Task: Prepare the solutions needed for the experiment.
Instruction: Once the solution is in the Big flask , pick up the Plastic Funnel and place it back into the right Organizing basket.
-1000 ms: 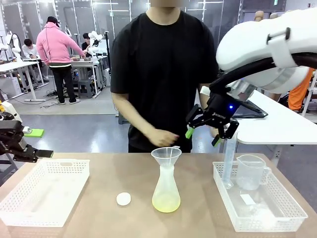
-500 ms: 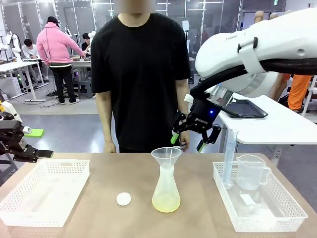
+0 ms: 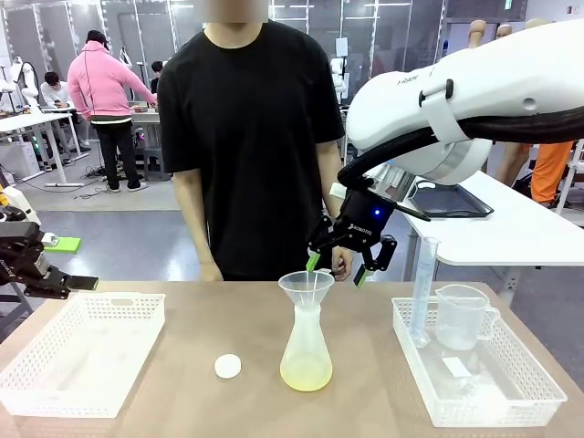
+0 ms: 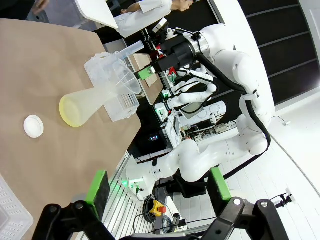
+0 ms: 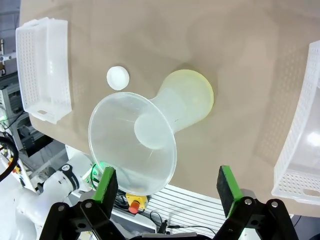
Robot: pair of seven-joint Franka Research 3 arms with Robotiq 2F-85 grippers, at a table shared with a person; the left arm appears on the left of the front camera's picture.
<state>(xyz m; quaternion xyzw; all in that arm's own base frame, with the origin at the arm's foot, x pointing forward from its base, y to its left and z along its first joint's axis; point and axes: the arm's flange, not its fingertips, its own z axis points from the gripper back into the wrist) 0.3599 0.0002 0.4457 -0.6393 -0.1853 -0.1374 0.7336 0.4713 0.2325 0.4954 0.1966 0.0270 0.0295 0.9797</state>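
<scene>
The solution is a little pale yellow liquid in the bottom of a frosted conical flask at the table's middle. A clear funnel sits in the flask's neck. My right gripper hangs open just above and to the right of the funnel's rim, holding nothing. In the right wrist view the funnel and the yellow flask base lie below the open right gripper. My left gripper is open and empty, far from the flask.
A white cap lies left of the flask. A white basket stands at the left. The right basket holds a graduated cylinder and a measuring jug. A person stands at the far edge, arms down.
My right gripper has moved left and down, from above the right basket to just over the funnel. The person has drawn a hand back from the funnel and shifted left.
</scene>
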